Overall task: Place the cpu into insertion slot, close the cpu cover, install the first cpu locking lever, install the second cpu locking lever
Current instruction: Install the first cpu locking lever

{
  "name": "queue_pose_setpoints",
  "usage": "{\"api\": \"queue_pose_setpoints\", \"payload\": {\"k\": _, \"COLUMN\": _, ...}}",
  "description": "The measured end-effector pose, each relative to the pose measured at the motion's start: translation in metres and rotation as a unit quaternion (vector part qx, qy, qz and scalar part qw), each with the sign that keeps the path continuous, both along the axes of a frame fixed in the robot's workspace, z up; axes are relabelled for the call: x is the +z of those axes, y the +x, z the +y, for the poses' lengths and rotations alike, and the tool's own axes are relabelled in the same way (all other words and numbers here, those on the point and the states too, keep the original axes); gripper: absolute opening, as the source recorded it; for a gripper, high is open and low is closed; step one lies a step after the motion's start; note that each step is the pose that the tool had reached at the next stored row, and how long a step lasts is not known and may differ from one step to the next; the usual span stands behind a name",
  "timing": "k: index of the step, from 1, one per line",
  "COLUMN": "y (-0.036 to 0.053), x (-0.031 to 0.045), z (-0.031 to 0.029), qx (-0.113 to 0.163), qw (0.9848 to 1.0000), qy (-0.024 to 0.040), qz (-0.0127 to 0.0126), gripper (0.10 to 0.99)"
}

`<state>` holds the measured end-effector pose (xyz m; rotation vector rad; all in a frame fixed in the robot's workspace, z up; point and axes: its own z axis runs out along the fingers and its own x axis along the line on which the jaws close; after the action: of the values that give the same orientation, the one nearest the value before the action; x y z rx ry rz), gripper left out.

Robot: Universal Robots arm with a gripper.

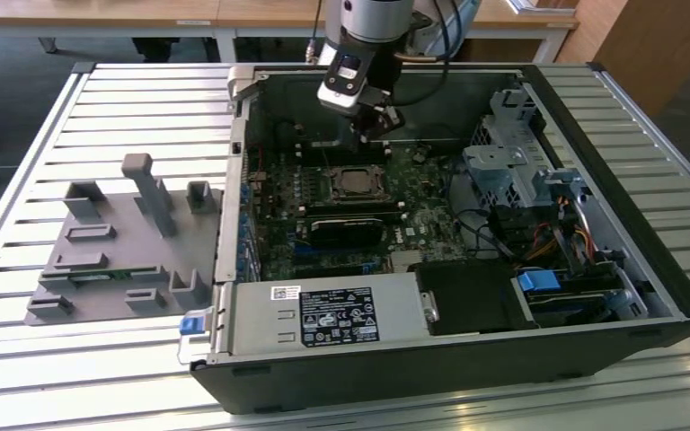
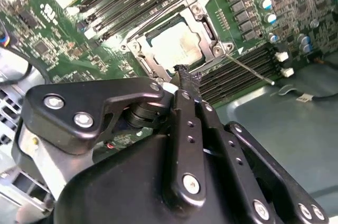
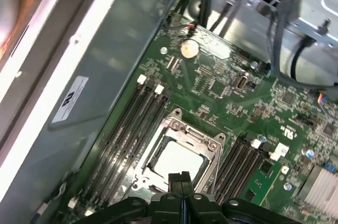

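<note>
Over the cpu cover (image 3: 193, 131) | I see my claw (image 3: 181, 175) clenched on nothing, tips at its rim | cpu (image 3: 177, 161) seated beneath, cover down

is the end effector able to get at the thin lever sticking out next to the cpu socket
Probably yes: the end effector hangs right by the cpu cover, and the lever juts out bare beside the memory slots, nothing covering it.

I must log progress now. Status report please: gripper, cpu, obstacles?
Gripper shut, tips at edge of cpu cover. Cpu sits in insertion slot, cover down over it. Thin lever rod juts out beside socket.
</note>
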<state>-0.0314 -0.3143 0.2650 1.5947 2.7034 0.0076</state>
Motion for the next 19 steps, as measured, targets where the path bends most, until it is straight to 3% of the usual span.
{"api": "queue_pose_setpoints", "payload": {"k": 4, "y": 0.0000, "x": -0.0002, "z": 0.0000, "qx": 0.035, "qw": 0.9994, "qy": 0.0000, "qz": 0.0000, "gripper": 0.106}}
{"api": "queue_pose_setpoints", "payload": {"k": 8, "y": 0.0000, "x": -0.0004, "z": 0.0000, "qx": 0.071, "qw": 0.9974, "qy": 0.0000, "qz": 0.0000, "gripper": 0.106}}
{"api": "queue_pose_setpoints", "payload": {"k": 12, "y": 0.0000, "x": -0.0005, "z": 0.0000, "qx": 0.108, "qw": 0.9942, "qy": 0.0000, "qz": 0.0000, "gripper": 0.106}}
{"api": "queue_pose_setpoints", "payload": {"k": 16, "y": -0.0001, "x": -0.0005, "z": 0.0000, "qx": 0.144, "qw": 0.9896, "qy": 0.0000, "qz": 0.0000, "gripper": 0.106}}
{"api": "queue_pose_setpoints", "payload": {"k": 19, "y": -0.0014, "x": -0.0006, "z": 0.0000, "qx": 0.159, "qw": 0.9873, "qy": 0.0001, "qz": -0.0001, "gripper": 0.106}}
